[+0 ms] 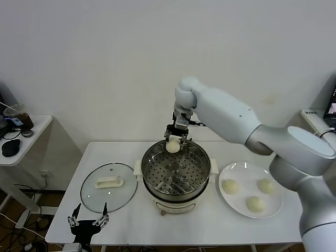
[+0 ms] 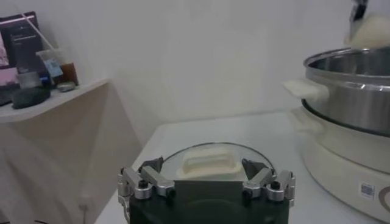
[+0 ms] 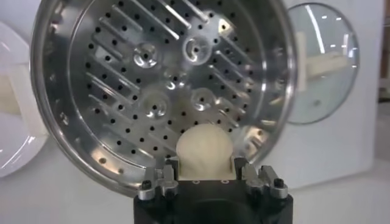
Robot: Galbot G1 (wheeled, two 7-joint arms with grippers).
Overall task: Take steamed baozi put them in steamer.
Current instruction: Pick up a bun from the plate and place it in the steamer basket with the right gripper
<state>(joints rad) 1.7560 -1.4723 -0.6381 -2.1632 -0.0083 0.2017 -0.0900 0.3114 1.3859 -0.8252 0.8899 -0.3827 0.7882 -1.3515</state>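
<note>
Right gripper (image 1: 174,139) clamps one baozi (image 1: 172,146) above the steamer (image 1: 176,173) far rim; left gripper (image 1: 88,220), jaws apart, idles near the glass lid (image 1: 107,187); three baozi on the plate (image 1: 250,197).

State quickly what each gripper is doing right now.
Left gripper: open, empty, parked beside the glass lid.
Right gripper: shut on a baozi above the steamer.

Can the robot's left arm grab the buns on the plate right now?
Probably not: the left gripper sits open beside the glass lid, and the steamer stands between it and the plate of baozi.
</note>
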